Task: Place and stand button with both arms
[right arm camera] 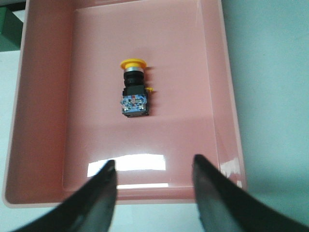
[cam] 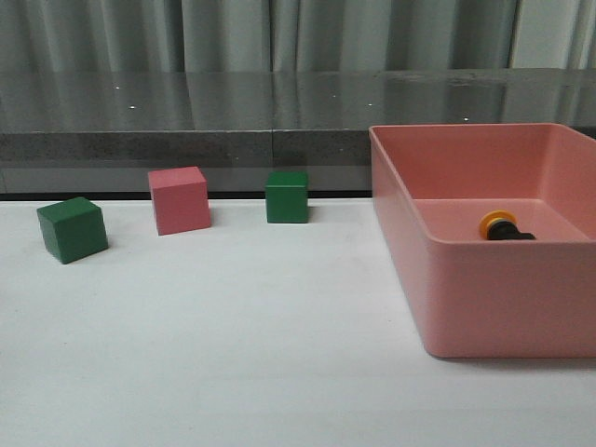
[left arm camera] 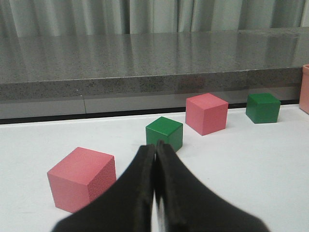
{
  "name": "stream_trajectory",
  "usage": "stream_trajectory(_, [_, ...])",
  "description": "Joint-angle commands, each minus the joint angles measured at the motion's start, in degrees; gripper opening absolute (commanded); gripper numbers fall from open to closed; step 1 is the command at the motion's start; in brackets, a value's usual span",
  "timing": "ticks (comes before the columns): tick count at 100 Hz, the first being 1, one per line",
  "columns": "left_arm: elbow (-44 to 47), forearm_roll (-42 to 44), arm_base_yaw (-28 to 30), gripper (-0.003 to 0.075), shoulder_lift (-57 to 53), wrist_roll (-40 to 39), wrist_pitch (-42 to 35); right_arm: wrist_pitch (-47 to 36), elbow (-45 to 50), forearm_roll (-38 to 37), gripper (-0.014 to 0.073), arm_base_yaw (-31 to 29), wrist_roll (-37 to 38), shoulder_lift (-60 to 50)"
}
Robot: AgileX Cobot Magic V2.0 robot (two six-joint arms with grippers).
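The button (right arm camera: 133, 89) lies on its side on the floor of the pink bin (right arm camera: 43, 125), yellow cap toward the far wall and blue base toward me. In the front view only the yellow cap and black body of the button (cam: 503, 227) show above the near wall of the bin (cam: 503, 298). My right gripper (right arm camera: 153, 164) hangs open above the bin's near rim, well short of the button, nothing between its fingers. My left gripper (left arm camera: 155, 147) is shut and empty, low over the white table, pointing at a green cube (left arm camera: 164, 132). Neither arm appears in the front view.
On the white table stand a green cube (cam: 73, 229), a pink cube (cam: 180, 199) and another green cube (cam: 287, 196). The left wrist view adds a nearer pink cube (left arm camera: 82, 178). A grey stone ledge (cam: 186, 140) and curtains run behind the table.
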Motion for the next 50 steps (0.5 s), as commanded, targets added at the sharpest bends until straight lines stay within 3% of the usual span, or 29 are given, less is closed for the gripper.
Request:
stream_trajectory(1, [1.7, -0.1, -0.1, -0.0019, -1.7, -0.2, -4.9, -5.1, -2.1, 1.4, 0.0591, 0.1, -0.6, -0.4])
stream_trajectory(6, [1.7, -0.1, -0.1, -0.0019, -1.7, -0.2, -4.9, -5.9, -2.3, 1.7, 0.0634, 0.7, -2.9, -0.2])
stream_trajectory(16, [1.7, -0.1, -0.1, -0.0019, -1.7, -0.2, -4.9, -5.8, -3.7, 3.0, 0.0634, 2.8, -7.0, 2.0])
stream_trajectory(50, [1.7, -0.1, -0.1, -0.0019, -1.7, -0.2, -4.9, -5.9, -11.8, 4.2, 0.0634, 7.2, -7.2, 19.5])
